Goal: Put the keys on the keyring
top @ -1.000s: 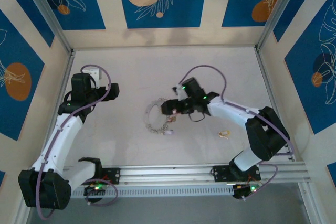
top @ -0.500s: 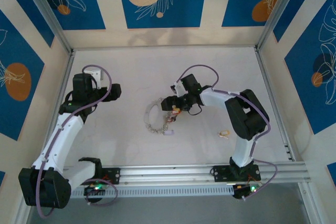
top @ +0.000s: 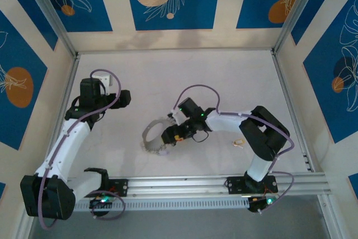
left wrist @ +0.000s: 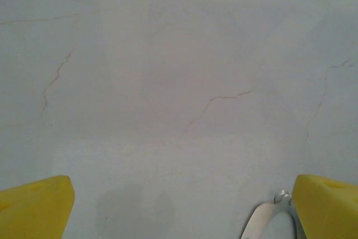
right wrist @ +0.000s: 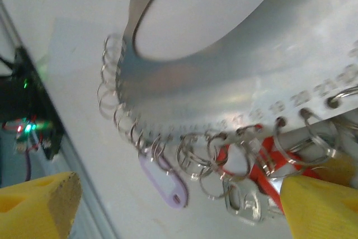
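The keyring (top: 150,133) is a flat grey metal hoop lying left of the table's middle. In the right wrist view the keyring (right wrist: 224,82) shows numbered holes and many small split rings along its edge. A red-headed key (right wrist: 264,163), a bare metal key (right wrist: 243,202) and a purple tag (right wrist: 165,186) hang from those rings. My right gripper (top: 170,134) is at the hoop's right side, open, its fingers (right wrist: 39,205) wide apart and the right one against the keys. A loose yellow key (top: 239,142) lies apart to the right. My left gripper (top: 122,98) hovers open over bare table.
In the left wrist view the yellow fingers (left wrist: 33,205) frame cracked pale tabletop, with a curved strip of pale metal (left wrist: 265,222) beside the right one. A metal rail (top: 184,184) runs along the near edge. Patterned walls enclose the other sides.
My right gripper has swung left and toward the near edge, and the keyring with its keys has shifted the same way. The left arm has barely moved.
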Robot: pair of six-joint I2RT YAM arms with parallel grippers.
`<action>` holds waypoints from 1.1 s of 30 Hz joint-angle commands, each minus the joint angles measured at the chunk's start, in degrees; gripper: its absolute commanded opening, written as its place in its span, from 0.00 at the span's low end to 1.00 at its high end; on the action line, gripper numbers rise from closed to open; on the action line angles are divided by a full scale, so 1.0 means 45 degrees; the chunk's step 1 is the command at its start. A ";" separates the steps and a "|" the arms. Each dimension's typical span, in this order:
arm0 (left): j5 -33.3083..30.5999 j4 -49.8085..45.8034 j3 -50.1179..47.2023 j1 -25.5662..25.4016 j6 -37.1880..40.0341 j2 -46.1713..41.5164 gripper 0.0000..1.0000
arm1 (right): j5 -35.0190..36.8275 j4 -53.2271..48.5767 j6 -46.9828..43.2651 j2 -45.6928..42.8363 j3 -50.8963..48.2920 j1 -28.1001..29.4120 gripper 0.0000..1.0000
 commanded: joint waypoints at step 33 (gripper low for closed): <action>-0.0030 -0.0440 0.0272 -0.0566 0.0020 0.0318 1.00 | 0.0615 0.0592 -0.8019 0.0792 -0.0150 -0.1545 0.40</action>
